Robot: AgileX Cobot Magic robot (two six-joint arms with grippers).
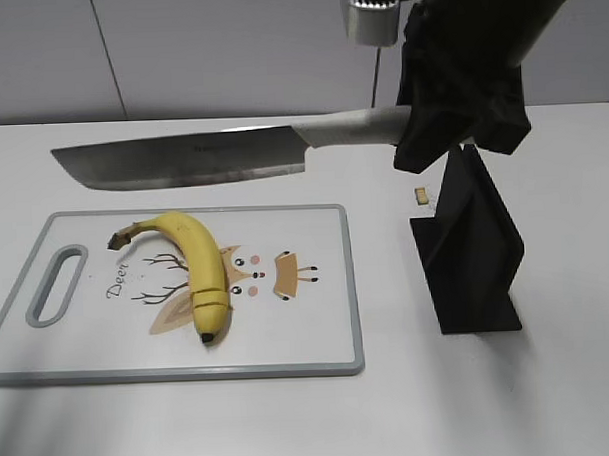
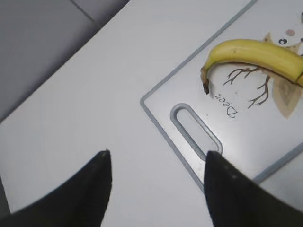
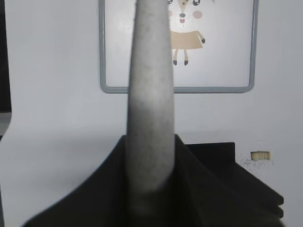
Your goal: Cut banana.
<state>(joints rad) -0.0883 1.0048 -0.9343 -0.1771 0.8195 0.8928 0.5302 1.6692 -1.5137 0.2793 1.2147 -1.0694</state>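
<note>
1. Jaws on my right gripper (image 1: 421, 124) are clamped on the knife (image 1: 192, 157) by its pale handle; my left gripper (image 2: 156, 182) hangs spread and empty over bare table beside the cutting board (image 1: 319, 358).
2. I see the banana (image 1: 196, 267) lying on that board — stem toward the handle slot, black tip toward the near edge.
3. Its long axis runs roughly across the blade, which hovers above and beyond it — so I judge the right arm does the cutting.

The word "Deer" is printed in dark script on the white cutting board (image 1: 317, 288), beside its handle slot at frame left. A faint mark on the knife blade (image 1: 182, 157), upper left, is illegible.
</note>
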